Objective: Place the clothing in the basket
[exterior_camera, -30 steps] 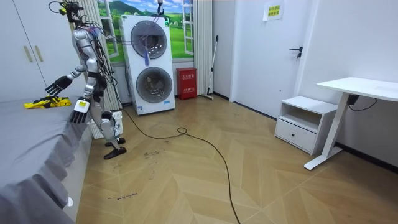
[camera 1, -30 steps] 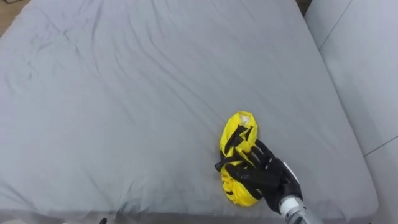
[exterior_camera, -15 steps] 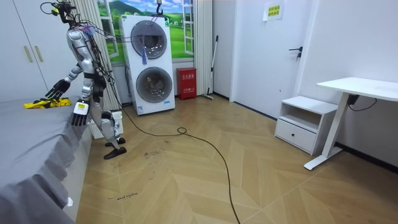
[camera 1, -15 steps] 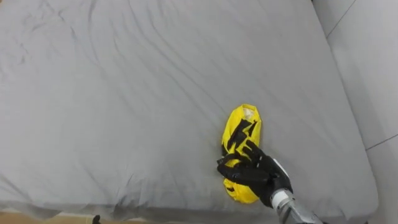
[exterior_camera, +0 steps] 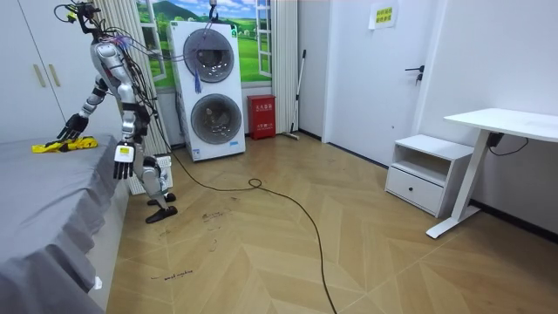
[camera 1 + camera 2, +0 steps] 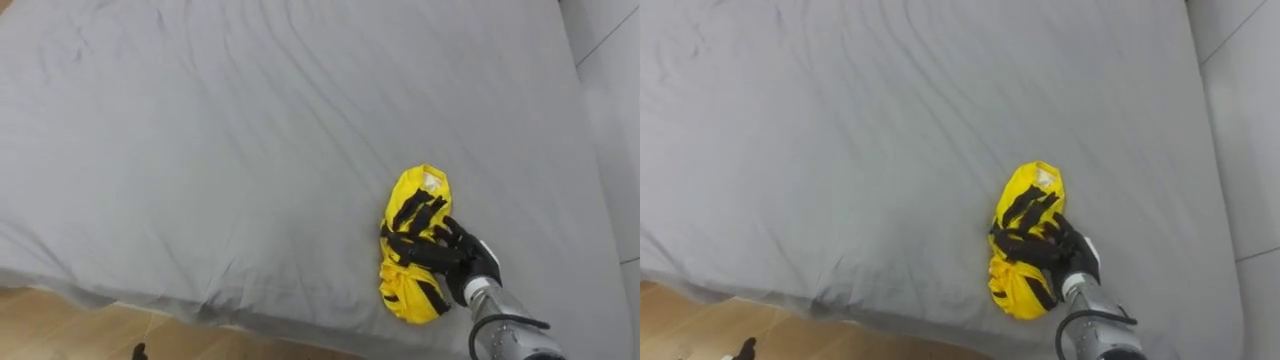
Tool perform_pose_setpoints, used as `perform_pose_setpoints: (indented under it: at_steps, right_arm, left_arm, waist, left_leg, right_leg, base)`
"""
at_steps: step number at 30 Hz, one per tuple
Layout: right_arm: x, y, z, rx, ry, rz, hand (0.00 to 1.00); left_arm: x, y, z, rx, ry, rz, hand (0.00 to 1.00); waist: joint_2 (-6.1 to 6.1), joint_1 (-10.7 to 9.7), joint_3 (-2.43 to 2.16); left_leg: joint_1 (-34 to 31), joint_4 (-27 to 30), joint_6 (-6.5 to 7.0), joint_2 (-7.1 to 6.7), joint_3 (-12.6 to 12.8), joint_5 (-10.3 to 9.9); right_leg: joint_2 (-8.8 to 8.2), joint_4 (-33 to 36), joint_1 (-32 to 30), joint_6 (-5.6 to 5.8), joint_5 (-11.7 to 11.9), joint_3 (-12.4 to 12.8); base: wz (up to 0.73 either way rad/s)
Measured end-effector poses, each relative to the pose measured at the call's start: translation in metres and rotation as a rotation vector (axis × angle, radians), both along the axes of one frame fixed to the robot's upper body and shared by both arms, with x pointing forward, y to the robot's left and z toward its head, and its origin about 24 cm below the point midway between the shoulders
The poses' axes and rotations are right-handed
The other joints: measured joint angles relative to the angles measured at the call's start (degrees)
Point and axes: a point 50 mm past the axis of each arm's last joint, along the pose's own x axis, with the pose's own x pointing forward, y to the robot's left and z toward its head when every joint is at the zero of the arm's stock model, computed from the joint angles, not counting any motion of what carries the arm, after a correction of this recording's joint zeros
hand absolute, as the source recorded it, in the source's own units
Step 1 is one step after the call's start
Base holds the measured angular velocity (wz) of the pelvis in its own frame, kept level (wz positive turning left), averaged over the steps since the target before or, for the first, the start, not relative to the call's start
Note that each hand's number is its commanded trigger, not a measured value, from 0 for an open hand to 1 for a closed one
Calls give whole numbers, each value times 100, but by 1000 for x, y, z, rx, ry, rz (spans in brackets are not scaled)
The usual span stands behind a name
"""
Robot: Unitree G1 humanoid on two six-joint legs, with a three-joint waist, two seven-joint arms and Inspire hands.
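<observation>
A yellow garment with black stripes [image 6: 420, 187] lies bunched on the grey bed sheet [image 6: 200, 150], near the bed's near edge and to my right. My right hand [image 6: 455, 255] rests on top of it, fingers spread and fairly straight across the cloth, so the hand is open. In the room view I lean forward at the bed's side with the right hand [image 5: 71, 129] reaching out over the yellow garment [image 5: 48, 147]. My left hand [image 5: 121, 163] hangs at my side, fingers relaxed.
A strip of wooden floor [image 6: 60, 330] shows below the bed's near edge. A white wall panel [image 6: 612, 90] borders the bed on the right. Behind me stand two stacked washing machines [image 5: 209, 87], a red box [image 5: 262, 117], and farther off a white nightstand [image 5: 425, 173] and desk [image 5: 506, 122].
The eye view has shifted, and the floor now shows under the bed's edge. In the room view my torso has leaned further toward the bed and the right arm has lowered; the hand stays on the garment.
</observation>
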Motion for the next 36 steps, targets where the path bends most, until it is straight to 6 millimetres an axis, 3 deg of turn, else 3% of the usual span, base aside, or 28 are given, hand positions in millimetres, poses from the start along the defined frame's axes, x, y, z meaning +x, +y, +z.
perform_pose_setpoints:
  at_steps: [7, 14, 19, 22, 28, 29, 30, 31, 36]
  right_arm:
    - [1, -3, 2, -13, -3, 1, 0]
    - [-2, -2, -1, -95, 21, 79, 0]
    - [-12, 9, -14, -167, 94, 182, 0]
    - [-16, 8, -17, -217, 120, 208, 0]
    - [-17, 8, -21, -238, 155, 216, 0]
    - [-18, 7, -22, -239, 165, 214, 48]
    - [-19, 8, -23, -239, 172, 218, 48]
    - [-19, 9, -24, -242, 176, 227, 100]
    - [-22, 6, -26, -255, 203, 231, 100]
  left_arm:
    - [6, -1, 1, 1, -9, -4, 0]
    - [16, -3, 3, -4, -24, -3, 0]
    - [16, -5, 2, -5, -16, -19, 0]
    - [21, -9, 3, -10, -23, -36, 0]
    - [25, -10, 3, -12, -28, -36, 0]
    - [26, -11, 3, -12, -29, -37, 0]
    - [27, -11, 4, -11, -31, -39, 0]
    - [28, -11, 4, -11, -30, -40, 0]
    - [28, -14, 3, -8, -11, -61, 0]
  waist:
    - [-21, 92, 5]
    - [-100, 87, 48]
    - [-80, 124, 59]
    - [-33, 239, 89]
    - [20, 255, 92]
    - [14, 255, 85]
    - [16, 259, 85]
    - [15, 261, 84]
    - [34, 266, 62]
  left_leg:
    - [-52, 13, 23, -14, 10, 19]
    - [-102, 28, 30, -43, -81, 23]
    - [-100, 21, 31, -47, -98, 23]
    - [-60, 6, 31, -46, -103, 23]
    - [-71, -15, 23, -52, -217, 28]
    - [-75, -19, 17, -55, -249, 32]
    - [-83, -19, 13, -55, -269, 34]
    - [-83, -15, 10, -55, -274, 36]
    - [-83, 1, 9, -55, -290, 40]
  right_leg:
    - [-21, 1, -49, 6, -3, 1]
    - [-34, -7, -55, 17, -3, -30]
    - [-37, -9, -33, 17, -2, -140]
    - [-42, -10, 12, 17, -2, -197]
    - [-42, -17, 43, 18, -3, -395]
    - [-43, -15, 53, 17, -3, -477]
    - [-42, -14, 55, 17, -3, -494]
    - [-42, -14, 55, 17, -3, -497]
    - [-39, -14, 61, 17, -3, -503]
  base:
    - [-1]
    - [5]
    - [4]
    - [3]
    - [8]
    - [9]
    - [9]
    - [6]
    - [0]
